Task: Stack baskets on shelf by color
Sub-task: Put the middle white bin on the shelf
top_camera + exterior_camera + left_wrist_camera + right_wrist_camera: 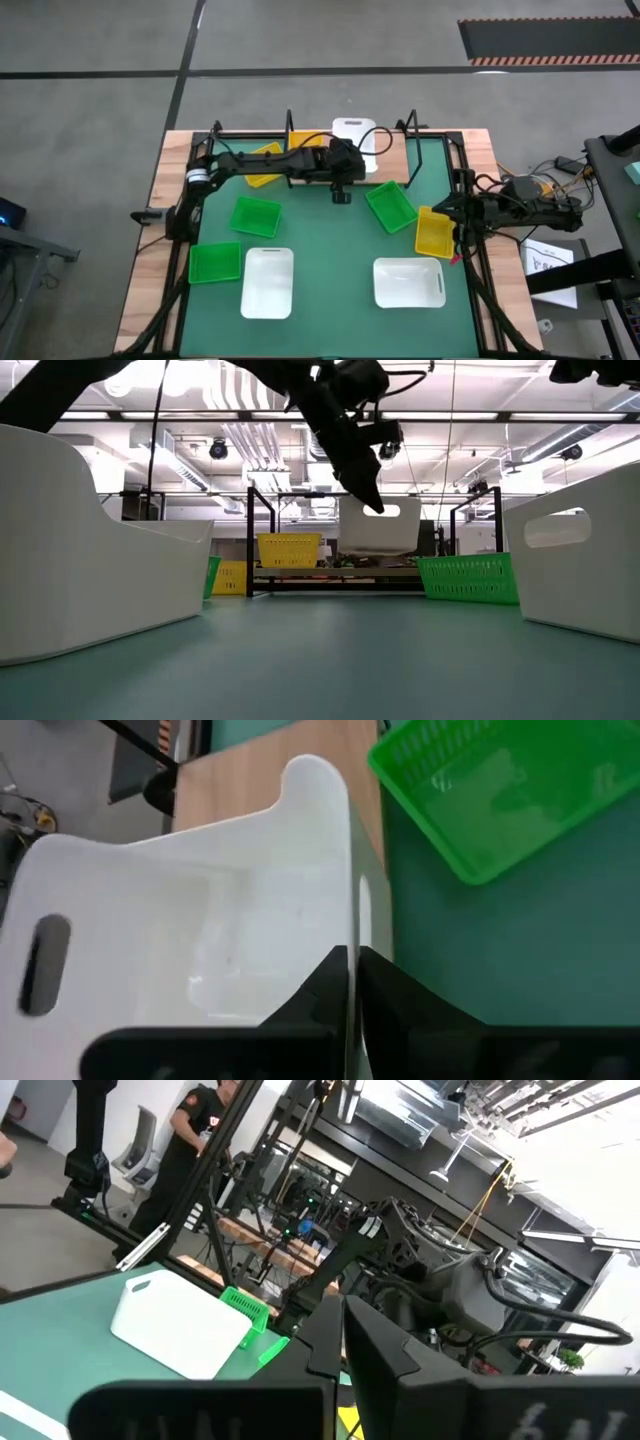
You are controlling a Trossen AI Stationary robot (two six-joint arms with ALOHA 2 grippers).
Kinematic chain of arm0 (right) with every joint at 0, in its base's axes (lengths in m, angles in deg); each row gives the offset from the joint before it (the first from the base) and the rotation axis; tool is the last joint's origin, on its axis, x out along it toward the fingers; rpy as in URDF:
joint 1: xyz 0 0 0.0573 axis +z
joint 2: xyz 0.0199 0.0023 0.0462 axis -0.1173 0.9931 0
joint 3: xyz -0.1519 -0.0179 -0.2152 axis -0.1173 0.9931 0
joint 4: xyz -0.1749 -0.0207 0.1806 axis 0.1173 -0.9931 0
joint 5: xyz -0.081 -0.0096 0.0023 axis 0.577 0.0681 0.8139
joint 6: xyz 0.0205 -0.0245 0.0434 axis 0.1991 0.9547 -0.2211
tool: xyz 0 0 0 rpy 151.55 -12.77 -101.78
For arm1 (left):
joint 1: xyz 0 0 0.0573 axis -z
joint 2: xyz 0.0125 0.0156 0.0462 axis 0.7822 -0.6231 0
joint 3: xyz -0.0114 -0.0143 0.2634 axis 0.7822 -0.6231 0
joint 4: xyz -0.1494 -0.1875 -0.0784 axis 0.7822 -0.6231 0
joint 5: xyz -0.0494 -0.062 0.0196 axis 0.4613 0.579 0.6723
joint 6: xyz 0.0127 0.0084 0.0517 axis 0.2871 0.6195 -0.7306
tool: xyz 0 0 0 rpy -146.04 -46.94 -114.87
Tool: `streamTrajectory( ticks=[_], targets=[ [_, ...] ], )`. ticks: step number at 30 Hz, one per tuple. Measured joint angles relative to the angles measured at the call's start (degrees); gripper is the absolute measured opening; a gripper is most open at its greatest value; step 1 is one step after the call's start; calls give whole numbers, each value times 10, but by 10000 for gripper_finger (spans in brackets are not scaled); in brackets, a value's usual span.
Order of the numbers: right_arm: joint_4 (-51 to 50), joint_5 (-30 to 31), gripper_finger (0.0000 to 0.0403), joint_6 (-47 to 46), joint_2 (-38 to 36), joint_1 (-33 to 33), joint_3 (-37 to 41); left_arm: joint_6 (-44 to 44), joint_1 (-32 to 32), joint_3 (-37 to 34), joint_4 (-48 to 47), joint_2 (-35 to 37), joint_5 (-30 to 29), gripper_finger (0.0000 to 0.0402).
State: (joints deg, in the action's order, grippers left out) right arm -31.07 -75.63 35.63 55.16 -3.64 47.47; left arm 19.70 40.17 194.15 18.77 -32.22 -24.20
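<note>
Wooden tabletop (150, 260) with large green mat (330, 250) covering most of it. Shelf (395, 152) sits at the far edge of the mat, light board with thin black posts.

Left arm (260, 165) reaches across from the left side to the shelf. Left pincer (345, 160) is clamped on the rim of a white basket (355, 135), fingers (400, 1015) together with the thin wall between them. In the low view that held basket (378, 530) hangs tilted just above the shelf board, not resting flat. Right arm (520, 205) is parked at the right edge of the tabletop, right pincer (462, 215) with fingers together, holding nothing, next to a yellow basket.

Two more white baskets on the near mat: one near left (268, 282), one near right (408, 282), well apart. Green baskets: one at near left corner (215, 263), touching or just beside the left white one; one mid-left (256, 216); one right of centre (391, 205), tilted in plan. Yellow baskets: one on right side of mat (433, 232), just beside the tilted green one; one on the shelf's left part (290, 549); one on the mat at far left (262, 165), partly under the left arm.
</note>
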Motion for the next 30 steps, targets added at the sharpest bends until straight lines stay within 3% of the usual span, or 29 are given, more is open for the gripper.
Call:
streamTrajectory(
  ticks=[30],
  targets=[
    [0, 0, 9, -5, 3, 0, 0, 1, -12, -33, -1, 0, 1, 0]
  ],
)
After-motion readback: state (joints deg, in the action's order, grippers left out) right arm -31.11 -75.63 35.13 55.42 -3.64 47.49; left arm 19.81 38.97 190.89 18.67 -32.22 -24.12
